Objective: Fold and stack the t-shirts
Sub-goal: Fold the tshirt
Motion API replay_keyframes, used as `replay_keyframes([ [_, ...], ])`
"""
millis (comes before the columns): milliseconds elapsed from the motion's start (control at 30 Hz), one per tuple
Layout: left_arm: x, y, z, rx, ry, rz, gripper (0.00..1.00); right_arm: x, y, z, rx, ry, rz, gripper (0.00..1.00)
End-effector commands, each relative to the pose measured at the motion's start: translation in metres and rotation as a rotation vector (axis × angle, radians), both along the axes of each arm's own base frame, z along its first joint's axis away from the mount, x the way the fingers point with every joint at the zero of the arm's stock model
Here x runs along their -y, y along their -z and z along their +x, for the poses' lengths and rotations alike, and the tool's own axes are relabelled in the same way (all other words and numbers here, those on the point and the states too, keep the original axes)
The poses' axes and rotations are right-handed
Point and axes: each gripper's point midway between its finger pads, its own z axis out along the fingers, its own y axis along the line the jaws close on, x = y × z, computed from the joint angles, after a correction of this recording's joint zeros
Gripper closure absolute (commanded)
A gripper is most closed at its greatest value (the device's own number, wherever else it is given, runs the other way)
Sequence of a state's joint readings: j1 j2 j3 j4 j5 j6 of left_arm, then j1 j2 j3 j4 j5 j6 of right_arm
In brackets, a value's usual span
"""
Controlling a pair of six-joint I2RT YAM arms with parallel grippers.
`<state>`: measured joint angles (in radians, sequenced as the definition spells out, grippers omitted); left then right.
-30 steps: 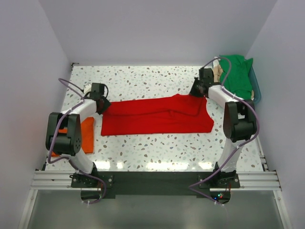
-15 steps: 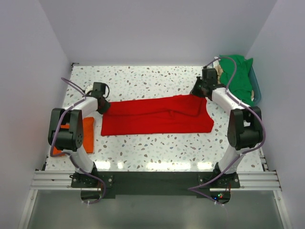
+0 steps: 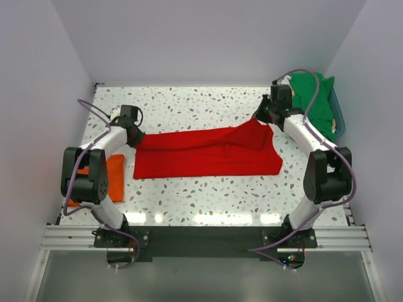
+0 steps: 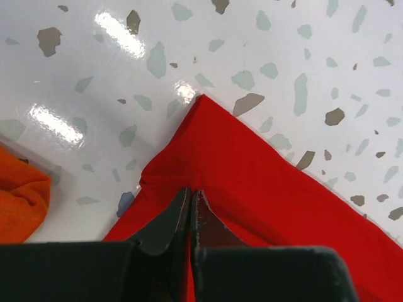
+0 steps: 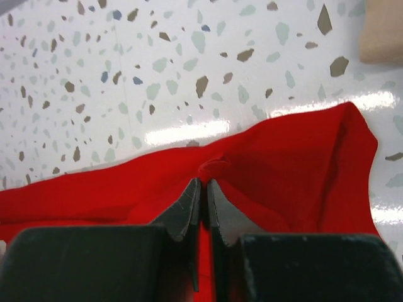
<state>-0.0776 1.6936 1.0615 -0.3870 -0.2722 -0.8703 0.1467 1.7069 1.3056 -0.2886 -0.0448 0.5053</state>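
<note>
A large red t-shirt (image 3: pixel 208 154) lies folded into a long band across the middle of the table. My left gripper (image 3: pixel 135 137) is shut on its far left corner, seen in the left wrist view (image 4: pixel 191 192) with red cloth (image 4: pixel 252 182) pinched between the jaws. My right gripper (image 3: pixel 263 118) is shut on its far right corner and lifts it a little; the right wrist view (image 5: pixel 203 182) shows a bunched fold of red cloth (image 5: pixel 296 163) between the jaws. A folded orange t-shirt (image 3: pixel 113 178) lies at the left. Green (image 3: pixel 315 100) and tan tees sit at the far right.
A teal basket (image 3: pixel 340 119) at the far right corner holds the green tee, with tan cloth (image 5: pixel 385 31) beside it. The orange tee also shows in the left wrist view (image 4: pixel 19 201). White walls close in the table on three sides.
My right gripper has moved up and back with the red shirt's far right corner, raising it off the table. My left gripper has stayed at the far left corner.
</note>
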Motion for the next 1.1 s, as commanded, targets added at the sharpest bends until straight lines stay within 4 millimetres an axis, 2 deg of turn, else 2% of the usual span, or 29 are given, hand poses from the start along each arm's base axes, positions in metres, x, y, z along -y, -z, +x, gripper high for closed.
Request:
replay_keyframes([
  [0,-0.006,-0.031,0.024,0.082,0.007,0.005,1.00,-0.003,-0.053,0.021,0.122,0.006,0.028,0.97],
  [33,-0.005,-0.037,0.032,0.099,0.015,-0.004,1.00,-0.003,-0.062,0.028,0.143,0.009,0.029,0.97],
  [100,-0.009,-0.037,0.039,0.098,0.017,-0.008,1.00,-0.003,-0.069,0.034,0.156,0.011,0.029,0.98],
  [133,-0.009,-0.045,0.047,0.118,0.018,-0.014,1.00,-0.003,-0.082,0.040,0.182,0.011,0.031,0.98],
  [200,-0.014,-0.045,0.057,0.125,0.017,-0.014,1.00,-0.004,-0.082,0.048,0.184,0.008,0.030,0.98],
  [233,-0.013,-0.052,0.066,0.149,0.023,-0.027,1.00,-0.006,-0.094,0.055,0.212,0.008,0.036,0.98],
  [267,-0.014,-0.055,0.072,0.162,0.031,-0.030,1.00,-0.007,-0.090,0.061,0.205,0.004,0.036,0.98],
  [333,-0.015,-0.061,0.089,0.195,0.039,-0.038,1.00,-0.010,-0.102,0.071,0.236,-0.004,0.044,0.98],
  [400,-0.014,-0.057,0.102,0.204,0.057,-0.040,1.00,-0.012,-0.098,0.081,0.237,-0.011,0.041,0.98],
  [433,-0.012,-0.063,0.111,0.228,0.071,-0.046,1.00,-0.013,-0.104,0.085,0.255,-0.015,0.046,0.98],
  [500,-0.010,-0.058,0.122,0.233,0.084,-0.047,1.00,-0.015,-0.102,0.092,0.261,-0.022,0.048,0.98],
  [533,-0.008,-0.065,0.131,0.257,0.095,-0.054,1.00,-0.014,-0.105,0.095,0.273,-0.023,0.050,0.98],
  [567,-0.021,-0.065,0.136,0.265,0.080,-0.044,1.00,-0.016,-0.106,0.096,0.278,-0.027,0.049,0.98],
  [767,-0.028,-0.061,0.162,0.283,0.095,-0.016,1.00,-0.015,-0.107,0.098,0.298,-0.031,0.039,0.98],
  [800,-0.030,-0.066,0.166,0.296,0.093,-0.014,1.00,-0.015,-0.105,0.097,0.293,-0.032,0.037,0.98],
  [1033,-0.034,-0.071,0.177,0.331,0.115,0.000,1.00,-0.015,-0.108,0.085,0.305,-0.045,0.041,0.98],
  [1067,-0.034,-0.070,0.178,0.332,0.124,-0.001,1.00,-0.015,-0.114,0.082,0.316,-0.046,0.045,0.98],
])
